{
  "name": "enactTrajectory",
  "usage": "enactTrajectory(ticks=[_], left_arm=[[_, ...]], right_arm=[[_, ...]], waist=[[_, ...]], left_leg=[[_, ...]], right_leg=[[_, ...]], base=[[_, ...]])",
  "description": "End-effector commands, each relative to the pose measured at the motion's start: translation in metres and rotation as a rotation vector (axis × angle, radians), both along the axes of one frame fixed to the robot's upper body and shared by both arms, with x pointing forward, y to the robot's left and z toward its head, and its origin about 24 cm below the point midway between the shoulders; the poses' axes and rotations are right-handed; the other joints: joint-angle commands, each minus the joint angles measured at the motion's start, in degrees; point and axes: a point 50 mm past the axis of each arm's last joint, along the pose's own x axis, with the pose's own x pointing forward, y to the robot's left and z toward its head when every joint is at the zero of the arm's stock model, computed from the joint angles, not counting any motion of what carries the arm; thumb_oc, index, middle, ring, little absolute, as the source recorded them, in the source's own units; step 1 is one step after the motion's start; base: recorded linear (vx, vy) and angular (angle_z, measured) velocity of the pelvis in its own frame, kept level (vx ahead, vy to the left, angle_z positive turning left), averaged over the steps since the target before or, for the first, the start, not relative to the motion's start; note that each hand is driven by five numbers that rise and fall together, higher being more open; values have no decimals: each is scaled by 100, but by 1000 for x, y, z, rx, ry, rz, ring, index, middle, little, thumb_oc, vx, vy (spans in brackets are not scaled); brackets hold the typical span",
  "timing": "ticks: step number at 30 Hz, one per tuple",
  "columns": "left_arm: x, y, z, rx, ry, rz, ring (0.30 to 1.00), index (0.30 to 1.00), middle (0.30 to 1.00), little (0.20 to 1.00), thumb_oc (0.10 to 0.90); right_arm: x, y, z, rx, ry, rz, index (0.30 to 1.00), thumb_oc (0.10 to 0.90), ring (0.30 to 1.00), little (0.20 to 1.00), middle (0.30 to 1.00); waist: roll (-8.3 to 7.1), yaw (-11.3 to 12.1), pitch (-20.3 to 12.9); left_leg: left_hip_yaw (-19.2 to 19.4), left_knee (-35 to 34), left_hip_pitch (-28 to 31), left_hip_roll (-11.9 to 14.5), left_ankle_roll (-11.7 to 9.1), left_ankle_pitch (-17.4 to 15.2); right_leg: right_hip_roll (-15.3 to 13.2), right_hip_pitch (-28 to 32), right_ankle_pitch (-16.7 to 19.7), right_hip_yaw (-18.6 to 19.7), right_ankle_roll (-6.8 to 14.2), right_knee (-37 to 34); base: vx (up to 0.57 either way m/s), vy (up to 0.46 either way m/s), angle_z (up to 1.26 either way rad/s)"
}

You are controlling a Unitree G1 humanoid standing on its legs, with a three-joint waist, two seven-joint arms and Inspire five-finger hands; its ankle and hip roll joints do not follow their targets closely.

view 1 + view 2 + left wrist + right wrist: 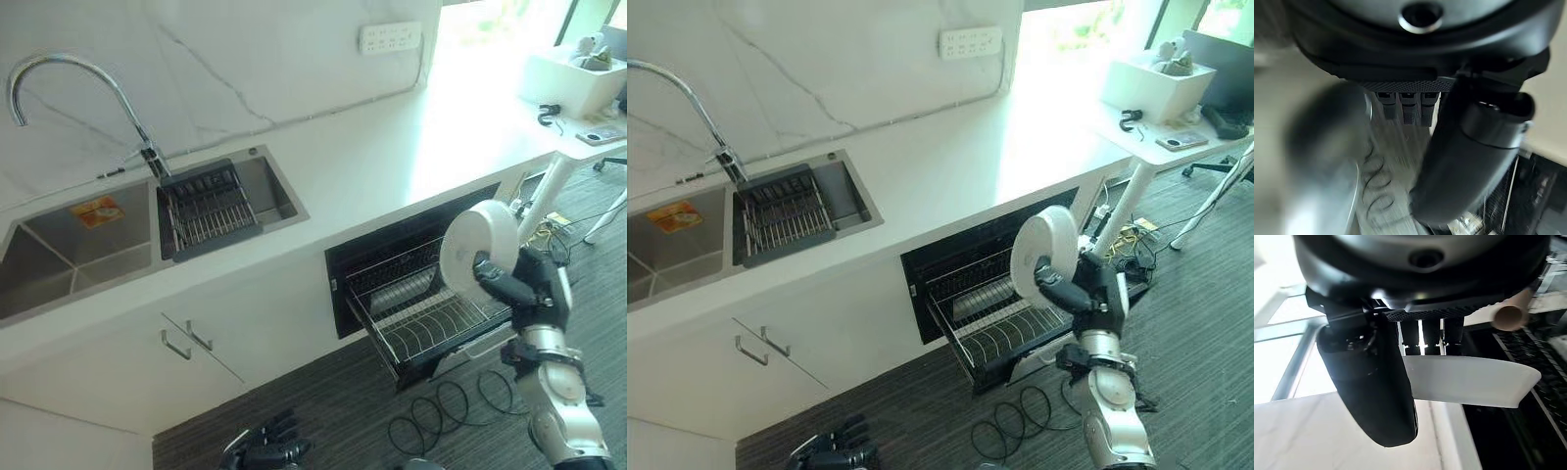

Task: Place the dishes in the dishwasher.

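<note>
Right hand (509, 284) pinches white plate (477, 245) by rim, upright above pulled-out rack (431, 328) under counter's right edge. Plate looks stiff, slick, breakable; rim grip suits. Left hand (269, 448) hangs low, fingers relaxed.

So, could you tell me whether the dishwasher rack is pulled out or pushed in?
Pulled out: the dishwasher rack juts past the counter front, holding a brown cup, below the plate.

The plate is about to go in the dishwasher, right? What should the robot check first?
1. Right hand pinches the white plate: ok.
2. Dishwasher rack pulled out: ok.
3. Plate held on edge above the rack: ok.
4. Rack slots below look free: ok.
5. Left hand hangs low, away from the rack: ok.
6. Plate lined up with one slot: cannot tell.
</note>
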Motion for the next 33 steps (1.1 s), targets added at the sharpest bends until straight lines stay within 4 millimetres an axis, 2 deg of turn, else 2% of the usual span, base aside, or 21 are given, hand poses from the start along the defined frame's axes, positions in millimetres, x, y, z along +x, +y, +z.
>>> enactTrajectory(ticks=[1,6,7,9,11,12,13,16,22,25,28,33], left_arm=[[16,0,7,112,-107,-123,900,900,900,900,800],[9,2,1,127,-69,-101,900,900,900,900,800],[-11,6,-12,155,25,-87,900,900,900,900,800],[-25,10,-18,177,93,-73,900,900,900,900,800],[-30,11,-20,185,121,-55,900,900,900,900,800],[-36,13,-22,191,154,-35,900,900,900,900,800],[-43,17,-24,197,192,-8,900,900,900,900,800],[-49,24,-25,209,239,32,900,900,900,900,800],[-47,38,-25,253,297,103,900,900,900,900,800],[-45,39,-25,259,314,98,900,900,900,900,800],[-39,39,-25,263,312,73,900,900,900,900,800],[-10,43,-20,245,239,83,900,900,900,900,800]], right_arm=[[22,5,86,-180,-405,54,300,400,300,300,300],[23,3,82,-202,-377,29,300,400,300,300,300],[33,0,69,-319,-301,-13,300,400,300,300,300],[42,-6,61,-505,-230,-94,300,400,300,300,300],[44,-8,57,-549,-200,-121,300,400,300,300,300],[47,-9,53,-598,-167,-136,300,400,300,300,300],[52,-11,46,-721,-124,-151,300,400,300,300,300],[60,-18,39,-831,-43,-159,300,400,300,300,300],[79,-25,30,-920,70,-174,300,400,300,300,300],[87,-25,30,-971,102,-182,300,400,300,300,300],[98,-30,37,-1032,137,-202,300,400,300,300,300],[113,-56,62,-1109,208,-291,300,400,300,300,300]], waist=[[-131,76,53],[-120,77,27],[-130,248,27],[-165,361,26],[-173,389,12],[-183,437,29],[-191,517,51],[-200,648,68],[-153,861,197],[-118,950,290],[-66,1043,406],[140,1197,861]], left_leg=[[-138,896,-109,31,19,-1062],[-164,896,-138,44,6,-1076],[-270,896,-95,-45,9,-1190],[-320,896,-109,-120,48,-1235],[-345,896,-158,-147,71,-1216],[-367,896,-148,-169,82,-1235],[-408,896,-141,-189,82,-1259],[-514,896,-238,-234,97,-1219],[-711,896,-398,-306,93,-1159],[-797,896,-476,-341,87,-1125],[-895,896,-639,-381,74,-1061],[-1058,896,-1029,-493,78,-963]], right_leg=[[206,415,34,-216,123,-829],[145,426,25,-286,145,-829],[-2,522,11,-458,215,-829],[-90,534,21,-566,251,-829],[-110,499,46,-589,251,-829],[-118,519,39,-602,252,-829],[-135,545,21,-621,270,-829],[-159,494,44,-677,265,-829],[-198,436,60,-779,262,-829],[-211,412,71,-814,258,-829],[-232,307,109,-854,258,-829],[-283,-45,202,-844,265,-829]], base=[[68,146,-16],[35,69,9],[99,179,13],[91,151,33],[33,44,50],[62,33,21],[60,37,7],[43,14,11],[9,-7,11],[-8,-22,9],[-60,-40,17],[-190,-25,6]])
